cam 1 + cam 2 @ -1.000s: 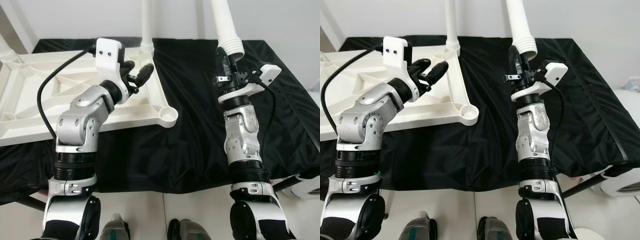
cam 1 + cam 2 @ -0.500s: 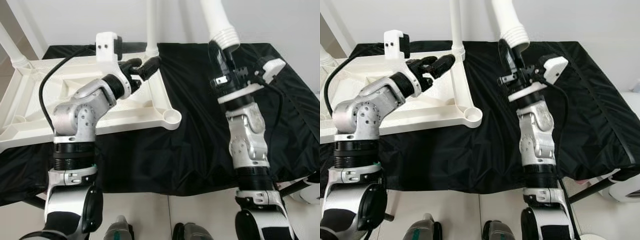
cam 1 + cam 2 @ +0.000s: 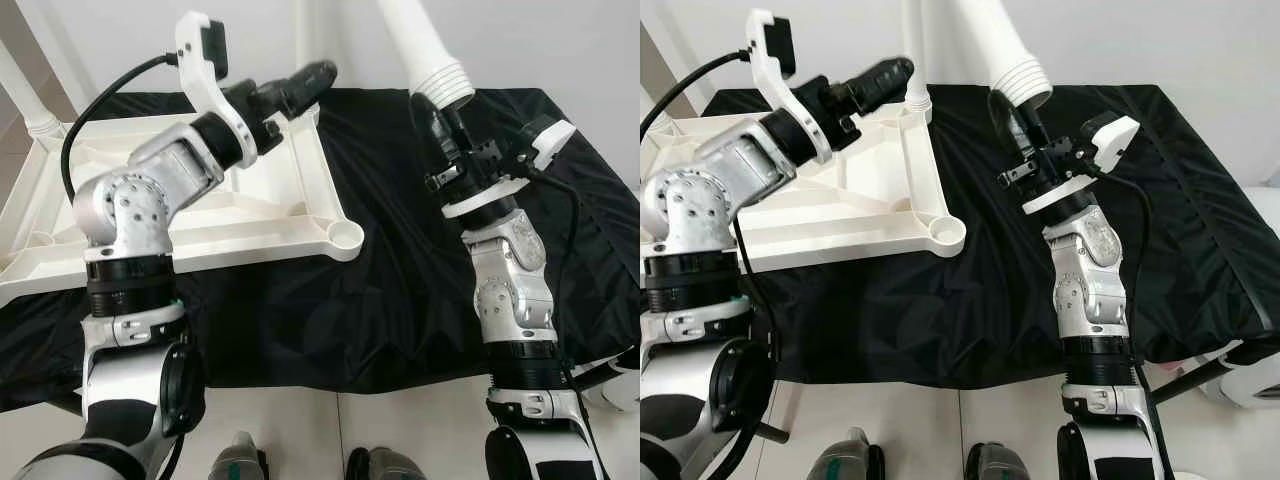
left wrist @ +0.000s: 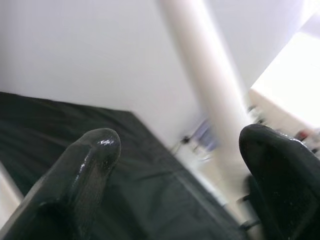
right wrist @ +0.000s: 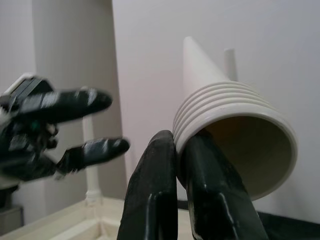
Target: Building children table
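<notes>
Surface: black cloth [image 3: 400,260] over the work table.
Tabletop frame [image 3: 230,215]: white, upside down, left side.
Right gripper [image 5: 180,165]: clenched on rim of ribbed white table leg [image 3: 425,50], held upright, right of centre.
Left gripper [image 3: 300,82]: fingers apart, raised over frame's far corner beside mounted leg [image 3: 915,50].

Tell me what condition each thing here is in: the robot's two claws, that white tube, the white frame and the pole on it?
left gripper: open, raised in the air over the frame's far edge, holding nothing.
right gripper: shut on the table leg's rim.
table leg: loose, held up, threaded open end down.
tabletop frame: upside down on the black cloth, near corner socket empty.
fitted leg: standing upright in the far corner.
</notes>
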